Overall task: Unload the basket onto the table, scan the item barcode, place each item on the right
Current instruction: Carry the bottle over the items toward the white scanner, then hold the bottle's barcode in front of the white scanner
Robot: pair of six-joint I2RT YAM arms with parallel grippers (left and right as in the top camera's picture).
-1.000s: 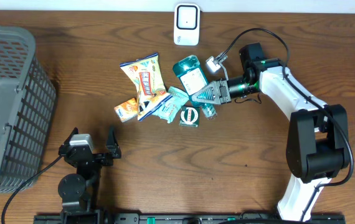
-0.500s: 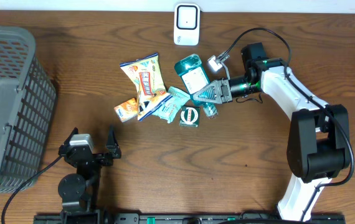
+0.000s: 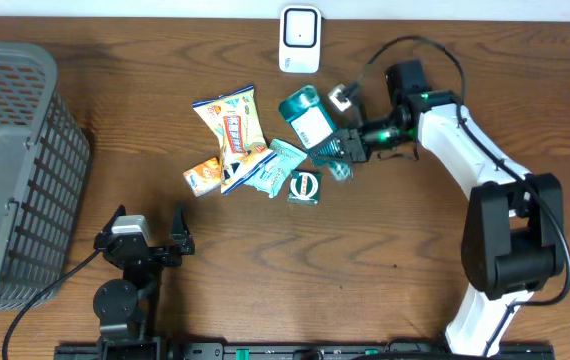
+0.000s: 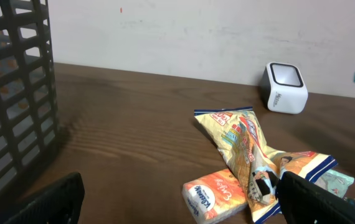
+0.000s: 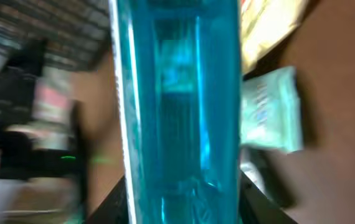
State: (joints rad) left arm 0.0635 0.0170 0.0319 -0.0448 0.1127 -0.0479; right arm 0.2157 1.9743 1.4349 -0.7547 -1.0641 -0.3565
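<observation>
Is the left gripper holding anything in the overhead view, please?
No, the left gripper stands open with nothing between its fingers, well apart from the packets.

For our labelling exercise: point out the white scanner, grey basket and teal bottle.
white scanner (image 3: 299,38), overhead view, its front face.
grey basket (image 3: 50,170), overhead view, its mesh wall.
teal bottle (image 3: 311,127), overhead view, its white label.

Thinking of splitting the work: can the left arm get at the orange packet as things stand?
Likely yes: left gripper is open, orange packet sits on the pile's near-left edge, bare table between; right gripper holds the teal bottle farther right.
</observation>
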